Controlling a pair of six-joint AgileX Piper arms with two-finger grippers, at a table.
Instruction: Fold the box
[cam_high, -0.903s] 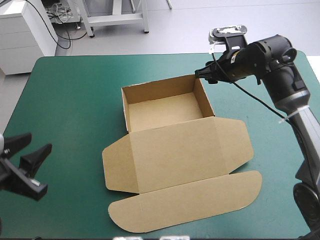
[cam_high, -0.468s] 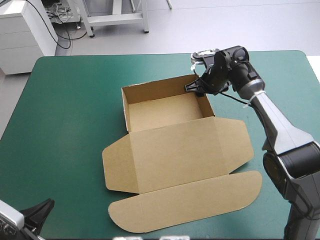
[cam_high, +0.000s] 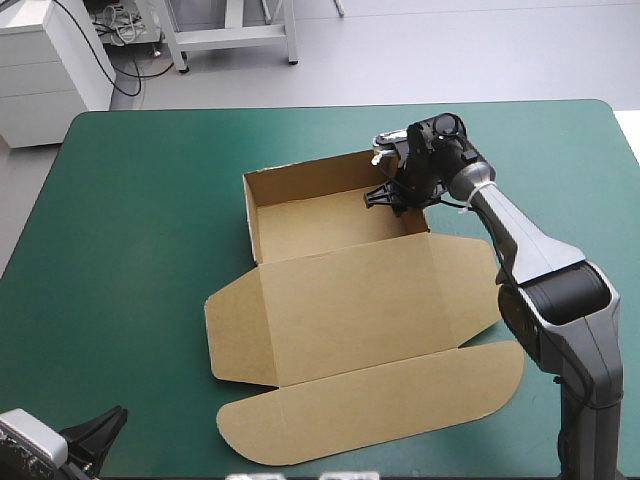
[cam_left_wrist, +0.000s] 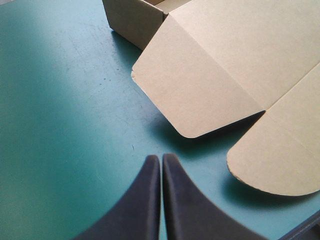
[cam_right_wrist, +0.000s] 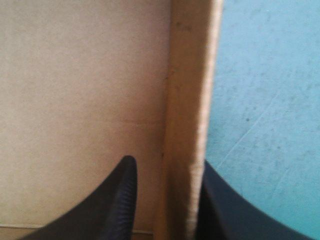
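High view, nearest first: the left gripper (cam_high: 100, 430) sits at the table's (cam_high: 150, 200) near left corner. Its wrist view shows its black fingers (cam_left_wrist: 145, 200) pressed together in one arch over bare teal-green, with the box's rounded flaps just ahead. The box (cam_high: 350, 310) lies mid-table, its lid (cam_high: 370, 300) flat toward the near edge and its open tray (cam_high: 320, 215) toward the far edge. The right gripper (cam_high: 392, 195) is at the tray's right wall near the far corner, closing on that wall. In its wrist view one finger stands inside the tray and the other outside, with the board between them.
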